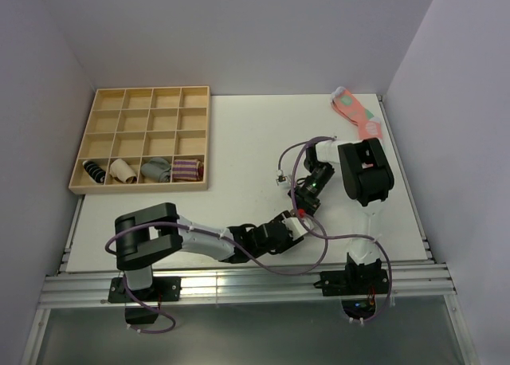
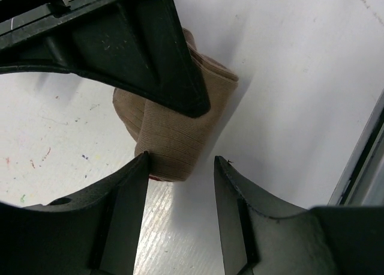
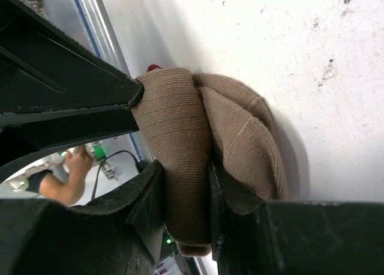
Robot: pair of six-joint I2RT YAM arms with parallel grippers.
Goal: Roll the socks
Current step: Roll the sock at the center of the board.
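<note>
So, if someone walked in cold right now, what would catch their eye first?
First the tan-brown sock, folded into a thick bundle on the white table near its front edge, between the two arms. The right gripper pinches a fold of it, while the left gripper stands open astride it. Farther off, a coral-pink sock lies at the far right corner and a wooden tray at the far left.

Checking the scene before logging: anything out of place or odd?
The coral-pink sock lies flat at the table's far right corner, far from the tray holding the rolled bundles. Nothing else stands out.
</note>
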